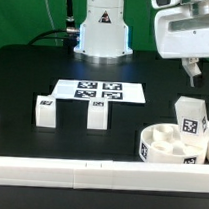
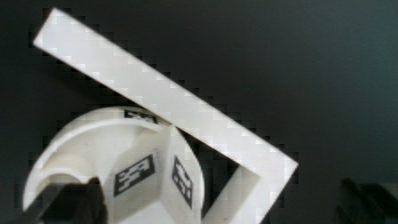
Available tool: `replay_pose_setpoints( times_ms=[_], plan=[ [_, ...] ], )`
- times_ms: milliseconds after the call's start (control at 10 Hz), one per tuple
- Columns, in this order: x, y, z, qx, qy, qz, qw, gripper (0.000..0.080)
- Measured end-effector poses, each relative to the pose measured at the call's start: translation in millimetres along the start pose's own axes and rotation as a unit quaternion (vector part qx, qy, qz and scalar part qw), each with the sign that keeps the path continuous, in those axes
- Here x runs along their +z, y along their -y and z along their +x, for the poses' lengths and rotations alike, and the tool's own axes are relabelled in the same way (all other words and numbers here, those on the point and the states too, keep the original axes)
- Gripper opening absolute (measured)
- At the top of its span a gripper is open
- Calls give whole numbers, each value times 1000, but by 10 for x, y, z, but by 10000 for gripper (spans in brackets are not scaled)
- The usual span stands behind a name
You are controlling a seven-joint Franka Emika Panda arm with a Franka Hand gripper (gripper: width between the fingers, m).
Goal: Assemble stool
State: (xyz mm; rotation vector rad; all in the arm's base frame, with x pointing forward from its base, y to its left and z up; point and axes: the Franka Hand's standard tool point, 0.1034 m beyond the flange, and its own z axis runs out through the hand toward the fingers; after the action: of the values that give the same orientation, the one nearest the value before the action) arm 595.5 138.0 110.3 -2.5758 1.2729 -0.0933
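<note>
On the exterior view's left, two legs are seen standing free on the black table (image 1: pixel 24 78): one leg (image 1: pixel 45 110) and, near it, a second leg (image 1: pixel 97 113) just in front of the marker board (image 1: pixel 98 90). Further right, the seat disc (image 1: pixel 174 157) lies with its sockets up, just beside the border rail (image 1: pixel 88 173). A third leg (image 1: pixel 189 118) is stood at the far rim of the seat, slightly tilted; whether it is set in a socket cannot be told. The gripper (image 1: pixel 192 68) is held above it, touching nothing. In the blurred wrist view the fingers appear to be apart. If the descent is made off-centre, a finger could be landed on the tilted leg's top. The leg may then be toppled or the loose seat pushed against the rail.
</note>
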Motion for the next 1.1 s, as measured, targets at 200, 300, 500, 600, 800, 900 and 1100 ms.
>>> replay_pose_setpoints(
  times_ms=[200, 300, 500, 600, 800, 900, 1100],
  plan=[
    [12, -8, 1, -81, 0, -2, 997, 649],
    [60, -17, -13, -164, -7, -18, 986, 649],
    [42, 36, 12, -347, -11, -43, 937, 649],
    [28, 57, 25, -399, -11, -47, 916, 649],
    [34, 38, 36, -446, -9, -48, 893, 649],
    [35, 36, 40, -470, -8, -49, 881, 649],
    [78, -13, 90, -610, 1, -67, 790, 649]
  ],
)
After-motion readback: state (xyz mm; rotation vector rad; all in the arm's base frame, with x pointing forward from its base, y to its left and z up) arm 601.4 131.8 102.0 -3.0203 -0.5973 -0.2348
